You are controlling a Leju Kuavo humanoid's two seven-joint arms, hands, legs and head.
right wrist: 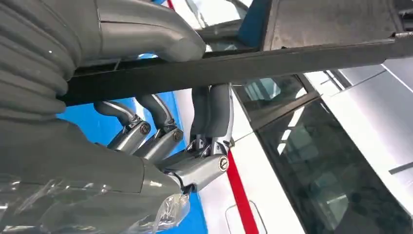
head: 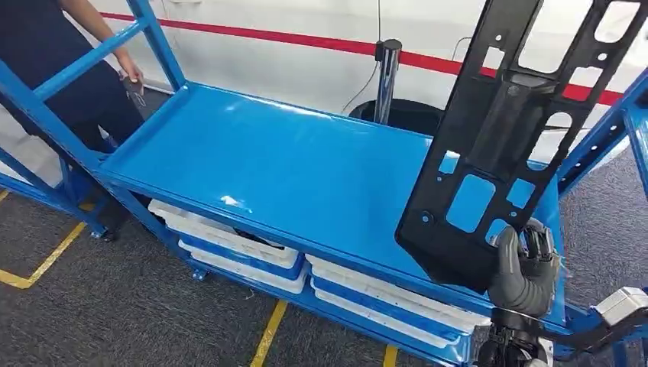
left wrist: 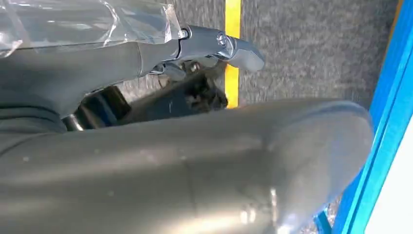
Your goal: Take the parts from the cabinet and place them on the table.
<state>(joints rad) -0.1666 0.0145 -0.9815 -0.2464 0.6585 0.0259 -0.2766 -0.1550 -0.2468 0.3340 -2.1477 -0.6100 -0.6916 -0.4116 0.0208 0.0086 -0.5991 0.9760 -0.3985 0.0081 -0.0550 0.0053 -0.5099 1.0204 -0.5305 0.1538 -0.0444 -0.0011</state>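
Nearest the head camera, the right hand (head: 523, 269) is seen at lower right, closed on the bottom corner of a black panel part (head: 510, 130). The part is held upright, slightly tilted, rising past the picture's top edge; cut-out windows in it show the blue behind. In the right wrist view the part (right wrist: 234, 63) is seen edge-on as a dark bar, clamped between the thick thumb on one side and the darker fingers (right wrist: 213, 109) on the other.

Going left to right in the head view: a person (head: 57, 53) in dark clothing stands at far left behind the blue frame, a hand (head: 131, 73) at the shelf corner. The blue cabinet shelf (head: 275, 168) spans the middle, its top bare and glossy. White trays (head: 229, 241) are stacked on the level beneath. A chrome post (head: 387, 76) stands behind the shelf, before a white vehicle with a red stripe (head: 306, 40). Yellow floor lines (head: 46, 260) are marked on grey carpet.

The left hand (left wrist: 214, 46) is seen close up in the left wrist view over carpet; it is open.
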